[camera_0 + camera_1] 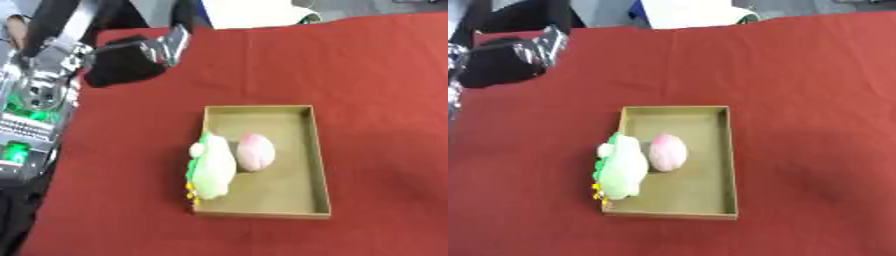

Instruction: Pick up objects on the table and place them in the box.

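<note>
A shallow cardboard box (320, 160) lies in the middle of the red cloth. Inside it, a pink rounded object (255, 151) rests near the centre. A pale green and white plush toy (213, 167) lies over the box's left wall, partly inside, with small green and yellow bits sticking out to the left. My left hand (127, 60), black with silver parts, hovers over the table's far left corner, well away from the box. It is too blurred to read its pose. The right hand shows in neither view.
The red cloth (385, 75) spreads wide to the right of the box and in front of it. At the left of the view is my own left arm, with green lights (26, 115). A white object (254, 12) sits beyond the far edge.
</note>
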Tool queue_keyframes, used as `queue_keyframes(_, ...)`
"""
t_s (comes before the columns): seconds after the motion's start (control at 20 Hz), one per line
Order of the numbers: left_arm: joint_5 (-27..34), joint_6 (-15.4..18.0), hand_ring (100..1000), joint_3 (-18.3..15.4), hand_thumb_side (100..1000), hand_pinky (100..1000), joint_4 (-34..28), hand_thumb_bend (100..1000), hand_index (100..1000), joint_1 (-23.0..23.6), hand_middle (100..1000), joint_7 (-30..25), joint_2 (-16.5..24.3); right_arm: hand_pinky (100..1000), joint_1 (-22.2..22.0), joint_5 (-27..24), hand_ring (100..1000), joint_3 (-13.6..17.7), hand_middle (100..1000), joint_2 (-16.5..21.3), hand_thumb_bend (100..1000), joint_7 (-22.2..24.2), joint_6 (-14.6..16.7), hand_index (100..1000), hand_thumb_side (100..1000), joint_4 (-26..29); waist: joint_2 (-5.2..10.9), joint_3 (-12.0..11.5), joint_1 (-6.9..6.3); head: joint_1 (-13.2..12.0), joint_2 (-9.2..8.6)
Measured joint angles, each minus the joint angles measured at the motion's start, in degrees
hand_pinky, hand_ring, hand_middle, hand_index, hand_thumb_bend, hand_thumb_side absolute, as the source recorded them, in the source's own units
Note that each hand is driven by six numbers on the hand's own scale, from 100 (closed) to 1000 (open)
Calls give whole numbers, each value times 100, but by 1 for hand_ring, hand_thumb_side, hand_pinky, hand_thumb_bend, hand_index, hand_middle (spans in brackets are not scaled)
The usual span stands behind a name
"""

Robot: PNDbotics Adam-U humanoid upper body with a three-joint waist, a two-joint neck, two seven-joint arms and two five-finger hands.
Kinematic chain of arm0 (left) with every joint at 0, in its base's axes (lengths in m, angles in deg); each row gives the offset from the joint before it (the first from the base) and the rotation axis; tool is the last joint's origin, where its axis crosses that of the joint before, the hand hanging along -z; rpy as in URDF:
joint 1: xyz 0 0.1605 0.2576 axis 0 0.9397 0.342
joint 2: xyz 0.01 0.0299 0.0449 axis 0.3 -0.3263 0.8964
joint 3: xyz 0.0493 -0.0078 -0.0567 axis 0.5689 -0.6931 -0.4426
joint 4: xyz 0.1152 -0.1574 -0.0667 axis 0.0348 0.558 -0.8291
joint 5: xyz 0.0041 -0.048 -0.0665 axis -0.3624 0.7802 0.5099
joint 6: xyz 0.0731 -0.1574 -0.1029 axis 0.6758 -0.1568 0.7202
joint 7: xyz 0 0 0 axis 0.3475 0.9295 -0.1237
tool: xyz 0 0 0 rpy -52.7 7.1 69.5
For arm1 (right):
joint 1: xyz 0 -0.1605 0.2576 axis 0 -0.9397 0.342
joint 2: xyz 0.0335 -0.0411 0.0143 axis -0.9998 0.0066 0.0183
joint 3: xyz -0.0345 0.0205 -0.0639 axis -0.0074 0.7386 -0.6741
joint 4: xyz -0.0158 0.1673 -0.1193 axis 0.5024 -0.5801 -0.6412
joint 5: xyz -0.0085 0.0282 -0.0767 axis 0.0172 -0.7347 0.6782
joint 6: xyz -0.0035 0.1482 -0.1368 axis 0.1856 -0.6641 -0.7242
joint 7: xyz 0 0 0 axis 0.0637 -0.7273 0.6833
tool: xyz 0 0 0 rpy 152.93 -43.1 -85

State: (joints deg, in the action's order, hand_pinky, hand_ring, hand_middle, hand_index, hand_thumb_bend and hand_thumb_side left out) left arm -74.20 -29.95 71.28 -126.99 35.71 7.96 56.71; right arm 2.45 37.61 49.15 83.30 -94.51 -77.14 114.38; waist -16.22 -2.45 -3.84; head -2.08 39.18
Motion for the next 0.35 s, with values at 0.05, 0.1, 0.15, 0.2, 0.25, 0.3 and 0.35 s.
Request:
queue_keyframes(0.05, 109, 26, 793, -128, 494, 824, 0, 100, 840, 78, 698, 314, 3, 676, 10, 32, 774, -1, 602, 4, 141, -33, 33, 770, 681, 0, 0, -7, 9, 15, 0)
queue_keyframes(0.1, 192, 53, 792, -254, 505, 822, -1, 118, 840, 150, 697, 625, 6, 678, 17, 60, 776, -3, 607, 13, 143, -71, 71, 774, 683, 0, 0, -14, 15, 26, 0)
queue_keyframes(0.15, 277, 91, 793, -366, 507, 822, -2, 123, 840, 215, 697, 936, 18, 679, 17, 92, 777, -9, 608, 19, 143, -112, 112, 774, 683, 0, 0, -19, 17, 32, 0)
queue_keyframes(0.2, 386, 146, 793, -464, 531, 823, -4, 163, 837, 271, 696, 1235, 33, 682, 17, 120, 782, -20, 617, 23, 142, -155, 155, 781, 698, 0, 0, -23, 17, 43, 0)
queue_keyframes(0.25, 508, 219, 794, -553, 545, 826, -5, 187, 836, 327, 697, 1519, 44, 683, 17, 150, 783, -31, 620, 25, 141, -197, 199, 784, 708, 0, 0, -28, 17, 52, 0)
queue_keyframes(0.3, 631, 309, 794, -643, 545, 827, -5, 207, 834, 382, 696, 1792, 45, 683, 17, 180, 785, -35, 624, 25, 140, -235, 249, 786, 716, 0, 0, -37, 17, 55, 0)
queue_keyframes(0.35, 761, 420, 795, -731, 546, 828, -6, 226, 833, 435, 696, 2054, 45, 684, 17, 207, 788, -38, 631, 25, 141, -268, 302, 788, 727, 0, 0, -42, 17, 55, 0)
